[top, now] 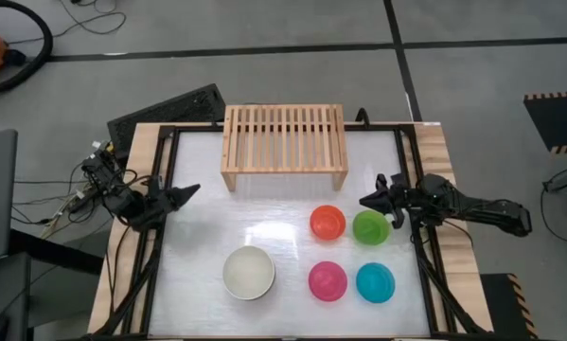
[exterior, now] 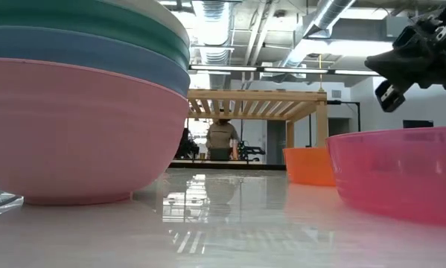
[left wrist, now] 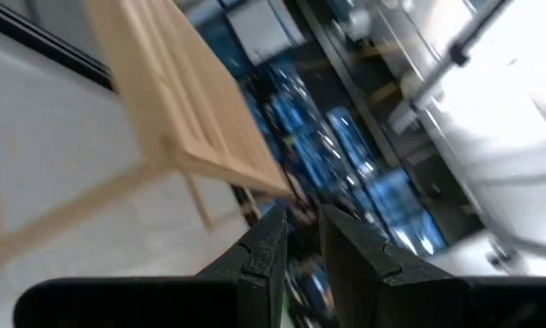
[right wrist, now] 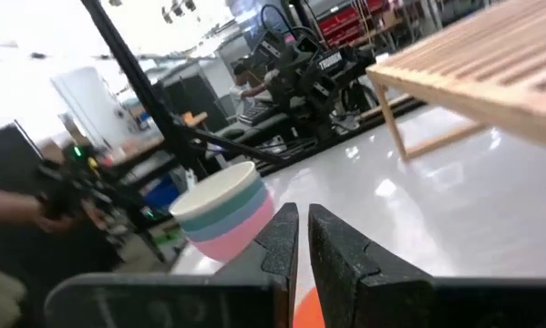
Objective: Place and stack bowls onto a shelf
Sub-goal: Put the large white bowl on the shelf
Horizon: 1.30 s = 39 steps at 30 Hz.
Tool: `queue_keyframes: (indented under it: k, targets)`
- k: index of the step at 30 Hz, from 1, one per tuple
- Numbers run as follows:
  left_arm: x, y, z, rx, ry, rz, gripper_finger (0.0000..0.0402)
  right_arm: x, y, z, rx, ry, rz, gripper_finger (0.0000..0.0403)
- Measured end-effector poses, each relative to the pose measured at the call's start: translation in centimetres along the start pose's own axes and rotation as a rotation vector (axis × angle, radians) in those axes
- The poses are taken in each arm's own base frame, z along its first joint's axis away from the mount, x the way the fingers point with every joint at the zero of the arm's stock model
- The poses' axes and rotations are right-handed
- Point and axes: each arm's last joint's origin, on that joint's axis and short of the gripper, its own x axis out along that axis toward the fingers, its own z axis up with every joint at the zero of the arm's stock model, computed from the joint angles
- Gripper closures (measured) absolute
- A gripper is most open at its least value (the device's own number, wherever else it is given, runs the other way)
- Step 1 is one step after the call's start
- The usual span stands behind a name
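Note:
The light-wood shelf (top: 283,142) stands on its side legs at the table's far middle. A stack of large bowls (top: 249,273), cream on top, rests near the front; the low view shows teal, slate-blue and pink under it (exterior: 74,126). Small bowls sit singly to the right of the stack: orange (top: 327,223), green (top: 370,227), magenta (top: 327,281) and cyan (top: 375,282). My left gripper (top: 184,192) hovers at the table's left edge, shut and empty, pointing level toward the shelf (left wrist: 163,91). My right gripper (top: 368,201) hovers shut and empty just beyond the green bowl, pointing level at the stack (right wrist: 222,214).
Black frame rails (top: 160,237) run along the table's left and right sides. A dark flat panel (top: 169,109) lies beyond the far left corner. Bare white tabletop (top: 207,223) lies between the left arm and the bowls. A person (exterior: 221,138) stands in the room behind.

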Motion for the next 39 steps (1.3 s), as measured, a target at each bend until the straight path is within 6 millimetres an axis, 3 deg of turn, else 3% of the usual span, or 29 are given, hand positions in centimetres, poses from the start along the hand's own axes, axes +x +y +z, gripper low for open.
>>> queue_keyframes:
  k: [8, 12, 18, 25, 31, 34, 39]
  targets:
    - [0.0, 0.3, 0.3, -0.009, -0.091, 0.093, 0.0345, 0.0, 0.0, 0.0, 0.224, 0.0, 0.0, 0.0344]
    - [0.0, 0.3, 0.3, -0.008, -0.098, 0.099, 0.0345, 0.0, 0.2, 0.3, 0.229, -0.021, 0.019, 0.0344]
    - [0.2, -0.1, 0.7, -0.054, -0.113, 0.072, 0.0339, -0.6, 2.0, 3.3, 0.223, -0.12, 0.067, 0.0342]
    - [0.6, -2.1, 2.7, -0.064, -0.094, -0.144, 0.0268, -1.9, 5.0, 7.8, 0.202, -0.14, 0.071, 0.0328]
    - [0.6, -5.2, 6.0, 0.054, -0.173, -0.226, 0.0187, -1.0, 7.0, 11.7, 0.114, -0.063, -0.006, 0.0288]
    - [0.6, -6.7, 7.2, 0.114, -0.211, -0.218, 0.0157, 0.1, 7.5, 13.3, 0.084, 0.043, -0.09, 0.0261]
    - [0.7, -8.3, 8.3, 0.161, -0.238, -0.208, 0.0142, 1.7, 6.9, 13.9, 0.146, 0.37, -0.409, 0.0227]
